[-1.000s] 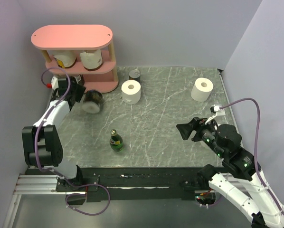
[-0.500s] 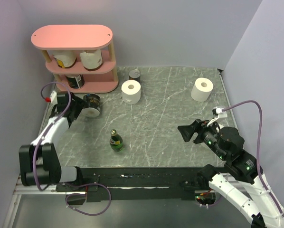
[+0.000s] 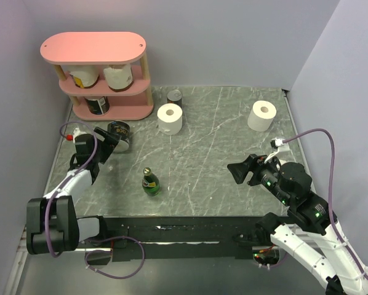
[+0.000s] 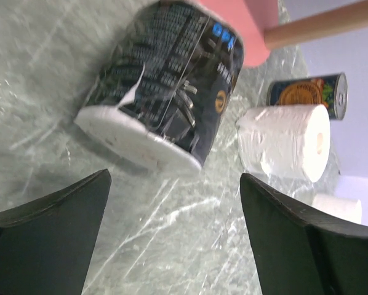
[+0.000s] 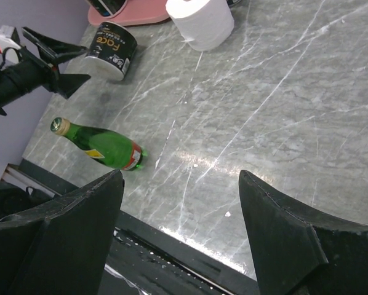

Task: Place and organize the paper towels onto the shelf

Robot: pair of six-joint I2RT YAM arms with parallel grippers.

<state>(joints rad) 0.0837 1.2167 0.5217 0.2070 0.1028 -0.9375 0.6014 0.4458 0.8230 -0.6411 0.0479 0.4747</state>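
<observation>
A dark-wrapped paper towel roll (image 3: 119, 134) (image 4: 168, 80) rests on the marble table just in front of the pink shelf (image 3: 135, 86). My left gripper (image 3: 106, 142) (image 4: 173, 178) is open beside it on its left, apart from it, with nothing between the fingers. The shelf's middle tier carries a cream printed roll (image 3: 84, 75) and a white roll (image 3: 118, 75). A dark roll (image 3: 98, 104) sits on the bottom tier. Two white rolls stand on the table, one near the shelf (image 3: 170, 118) and one far right (image 3: 261, 115). My right gripper (image 3: 244, 171) (image 5: 180, 175) hangs open and empty over the near right.
A tin can (image 3: 175, 96) stands behind the nearer white roll. A green glass bottle (image 3: 150, 182) (image 5: 101, 146) stands upright in the near middle. The black front rail (image 5: 172, 246) borders the table under my right gripper. Walls close in the left, back and right.
My left gripper has opened, let go of the dark-wrapped roll and drawn back toward the near left. The roll now rests on the table. The right arm has hardly moved.
</observation>
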